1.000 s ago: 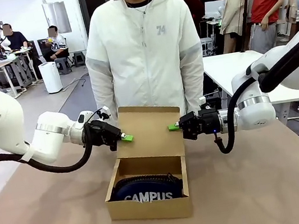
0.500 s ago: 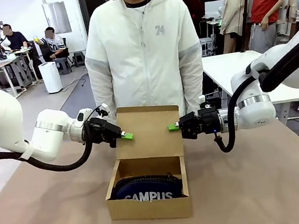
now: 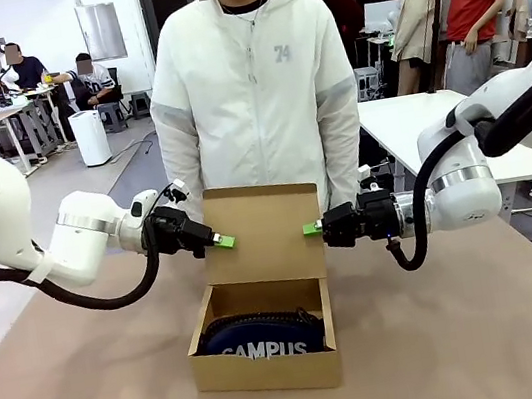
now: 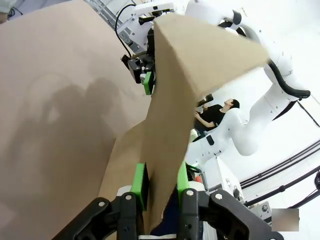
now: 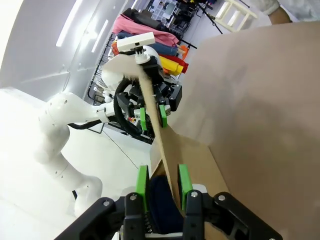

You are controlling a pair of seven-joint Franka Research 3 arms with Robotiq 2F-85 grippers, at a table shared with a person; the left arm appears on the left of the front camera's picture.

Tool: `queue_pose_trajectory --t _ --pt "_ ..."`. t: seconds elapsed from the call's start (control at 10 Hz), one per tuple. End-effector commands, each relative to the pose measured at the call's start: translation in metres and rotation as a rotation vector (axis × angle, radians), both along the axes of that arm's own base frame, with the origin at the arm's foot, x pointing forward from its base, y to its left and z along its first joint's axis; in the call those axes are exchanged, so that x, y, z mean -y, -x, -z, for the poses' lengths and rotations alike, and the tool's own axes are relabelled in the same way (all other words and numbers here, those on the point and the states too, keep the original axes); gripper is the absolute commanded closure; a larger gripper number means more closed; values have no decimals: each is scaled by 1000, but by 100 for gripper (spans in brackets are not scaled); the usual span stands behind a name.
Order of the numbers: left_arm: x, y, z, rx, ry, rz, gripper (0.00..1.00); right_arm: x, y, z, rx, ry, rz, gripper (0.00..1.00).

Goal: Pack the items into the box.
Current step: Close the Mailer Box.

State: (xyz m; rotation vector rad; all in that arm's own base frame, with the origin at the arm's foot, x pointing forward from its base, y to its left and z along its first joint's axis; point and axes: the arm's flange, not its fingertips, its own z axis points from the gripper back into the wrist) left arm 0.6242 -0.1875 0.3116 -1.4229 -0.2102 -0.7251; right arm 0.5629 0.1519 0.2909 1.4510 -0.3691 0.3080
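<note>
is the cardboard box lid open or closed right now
Open. The flap lid stands upright behind the box, with the left end effector and right end effector pinching its side edges; the pencil case shows inside.

The front view is evenly and brightly lit, seemingly from overhead indoor fixtures, and stays sharp from the table [image 3: 94,389] to the far background. Soft, short shadows fall inside the box [image 3: 269,346] and under both arms. The left wrist view is strongly overexposed toward its right side, where the white background washes out; broad, diffuse shadows lie on the brown tabletop [image 4: 55,125]. The upright flap lid [image 4: 170,115] looks slightly soft so near the lens. In the right wrist view, glare bleaches the lower left, and wide-angle distortion bends lines at the edges.
</note>
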Motion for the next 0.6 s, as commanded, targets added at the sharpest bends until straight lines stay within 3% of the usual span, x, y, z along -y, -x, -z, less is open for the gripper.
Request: queue_pose_trajectory --t 0.0,0.3,0.5 --pt "1 -8 -3 -31 -11 4 68 -2 -12 -1 -35 -6 -5 66" --pt "0 -3 4 -23 -6 -4 68 -1 -5 6 -16 -1 1 66" --pt "6 24 -3 220 94 70 68 -10 13 -2 212 40 -34 66"
